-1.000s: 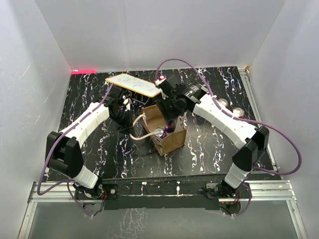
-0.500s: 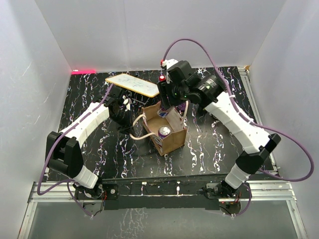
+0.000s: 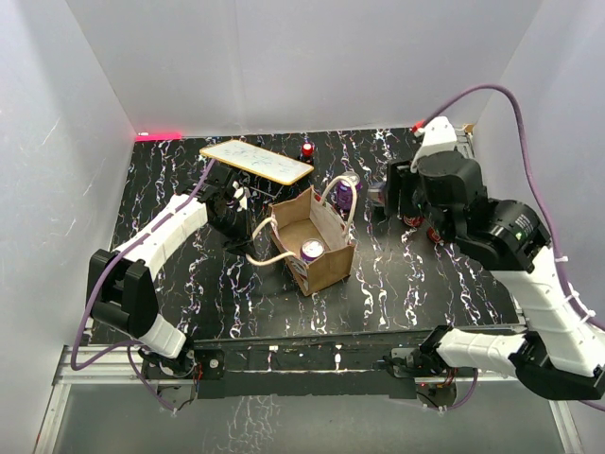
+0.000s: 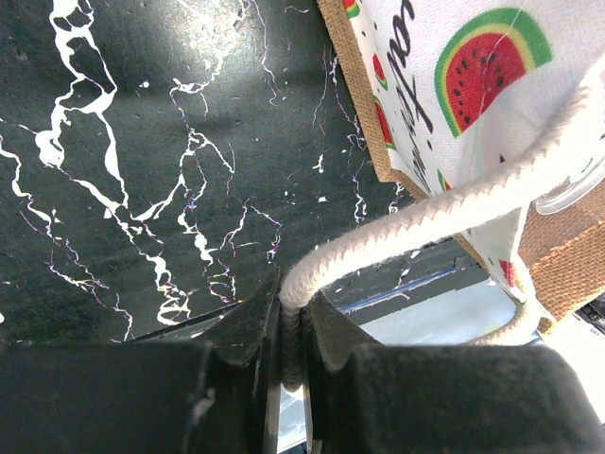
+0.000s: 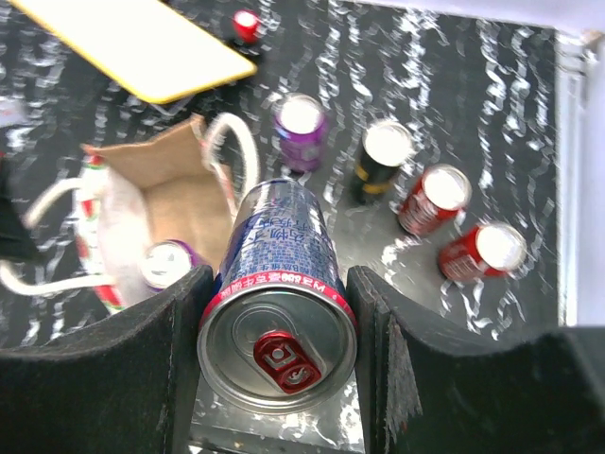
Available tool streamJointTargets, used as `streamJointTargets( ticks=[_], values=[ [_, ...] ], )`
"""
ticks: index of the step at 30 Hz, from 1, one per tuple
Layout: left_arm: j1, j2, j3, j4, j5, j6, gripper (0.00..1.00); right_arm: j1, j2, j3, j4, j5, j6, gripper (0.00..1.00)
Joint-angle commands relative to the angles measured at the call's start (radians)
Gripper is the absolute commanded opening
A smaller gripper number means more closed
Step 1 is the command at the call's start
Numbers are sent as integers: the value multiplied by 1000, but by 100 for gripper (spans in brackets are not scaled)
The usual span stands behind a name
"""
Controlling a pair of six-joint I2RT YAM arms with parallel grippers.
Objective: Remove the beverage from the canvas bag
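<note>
Seen from above, the left gripper [image 4: 288, 350] sat at the left of the black white-veined marble-look table [image 3: 406, 274]. Its two dark fingers were pinched tight on the cream rope loop handle [image 4: 425, 213] of the canvas bag [image 3: 326, 270], a small tan-brown boxy tote with a watermelon print on its outside. The bag stood upright and open-mouthed at the middle of the table, and a purple-topped drink can [image 3: 311, 250] stood on end inside it, towards the near right corner. To the right of the bag, well clear of its rim and raised off the table, the right gripper [image 5: 279, 312] was clamped on a blue-and-silver drink can with a red pull tab [image 5: 274, 251]. One finger pressed each side of the can. Its top faced the wrist camera, so its long axis ran out between the fingers at a slant to the table. Below and beyond it, to the right of the bag, stood a purple can [image 5: 301, 123], a black can [image 5: 383, 151] and two red cans [image 5: 433, 197] [image 5: 482, 251]. All four were upright and apart from each other. The held can looked already out of the bag, so the likely next move was a set-down. Bare table lay directly under the can, with the standing cans farther off to the right. The right arm was the nearer one, as the left was taken up with the handle.
</note>
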Motion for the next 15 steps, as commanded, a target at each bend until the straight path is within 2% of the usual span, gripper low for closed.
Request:
streamJointTargets(
  ticks=[1, 5, 8, 12, 15],
  values=[
    [-5, 3, 15, -24, 15, 10, 0, -5, -37, -123, -1, 222, 87, 8],
    [-5, 8, 22, -26, 15, 8, 0, -9, -56, -278, 30, 235, 141, 8],
    [-5, 8, 27, -27, 13, 7, 0, -46, -28, -377, 130, 173, 125, 8],
    [-5, 8, 33, -34, 15, 7, 0, -181, 51, -441, 309, 5, 57, 8],
    [-5, 8, 38, -40, 15, 12, 0, -334, 131, -451, 410, -165, 30, 8]
  ],
)
